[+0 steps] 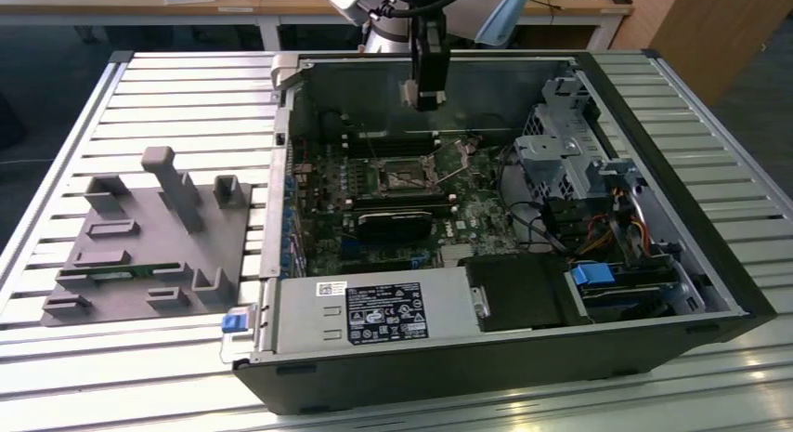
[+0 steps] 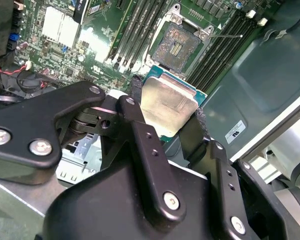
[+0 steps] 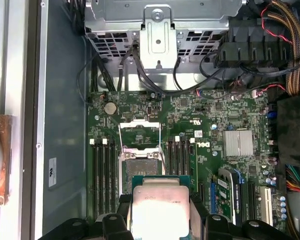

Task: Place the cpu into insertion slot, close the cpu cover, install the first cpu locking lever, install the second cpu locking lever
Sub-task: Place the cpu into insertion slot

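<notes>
Black gripper [image 2: 166, 107] was clamped on the small silver-topped square cpu [image 2: 171, 97]. In the second wrist view the cpu hung above the black-framed square insertion slot [image 2: 177, 46], not touching it. In the first wrist view the silvery cpu cover [image 3: 140, 122] stood raised beside the slot. In the exterior view the gripper was well above the slot.
</notes>
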You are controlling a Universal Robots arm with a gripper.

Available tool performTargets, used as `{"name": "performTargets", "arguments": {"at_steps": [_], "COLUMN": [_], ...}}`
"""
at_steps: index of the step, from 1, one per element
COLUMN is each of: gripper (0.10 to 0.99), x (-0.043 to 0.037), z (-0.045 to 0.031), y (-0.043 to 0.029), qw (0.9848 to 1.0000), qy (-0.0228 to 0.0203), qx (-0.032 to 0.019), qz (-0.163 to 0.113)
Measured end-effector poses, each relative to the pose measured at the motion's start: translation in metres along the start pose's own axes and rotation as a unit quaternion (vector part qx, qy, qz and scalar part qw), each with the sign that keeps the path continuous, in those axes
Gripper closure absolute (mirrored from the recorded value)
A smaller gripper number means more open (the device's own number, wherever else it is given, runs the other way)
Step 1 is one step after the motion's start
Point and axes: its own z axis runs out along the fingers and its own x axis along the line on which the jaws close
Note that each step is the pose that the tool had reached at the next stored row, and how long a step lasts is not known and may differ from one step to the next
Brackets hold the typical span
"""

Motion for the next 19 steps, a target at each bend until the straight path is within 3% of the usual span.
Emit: {"name": "performTargets", "arguments": {"at_steps": [19], "gripper": [0.545], "x": [-0.0001], "z": [0.0069], "y": [-0.0006], "qw": [1.0], "qy": [0.0], "qx": [0.0002], "qz": [0.0]}}
